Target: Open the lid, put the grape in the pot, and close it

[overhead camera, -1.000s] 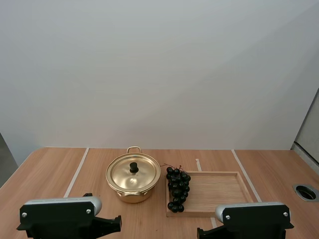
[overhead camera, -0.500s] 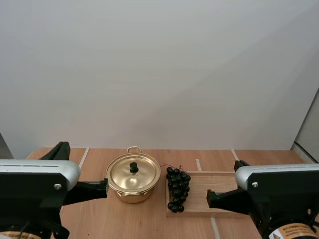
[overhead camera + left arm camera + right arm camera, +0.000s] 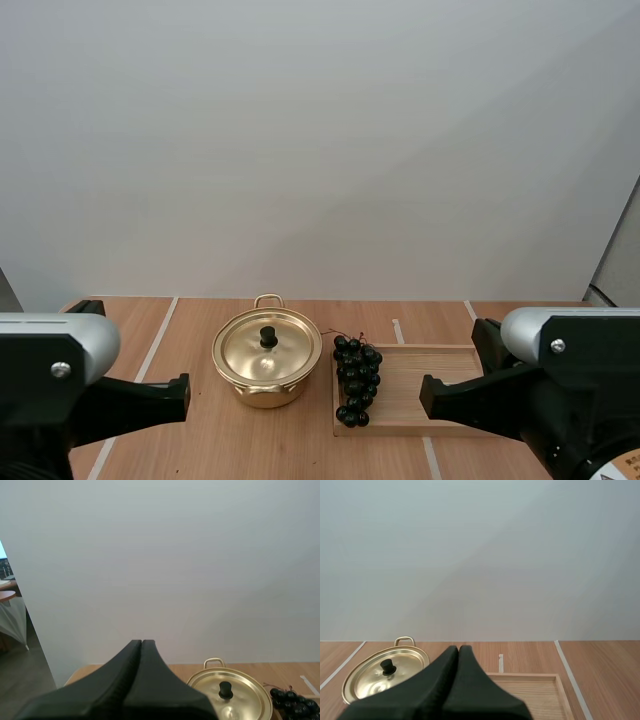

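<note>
On table [image 3: 280, 440], lidded pot [image 3: 267, 357] beside grapes [image 3: 357, 380] on tray [image 3: 430, 360], left tool [image 3: 141, 642], right tool [image 3: 458, 647] both closed

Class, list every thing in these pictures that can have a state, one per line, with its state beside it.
Pot: upright, closed.
Lid: seated on the pot.
Grapes: lying at the tray's left end, unheld.
Tray: lying flat.
Left pincer: shut on nothing.
Right pincer: shut on nothing.
</note>
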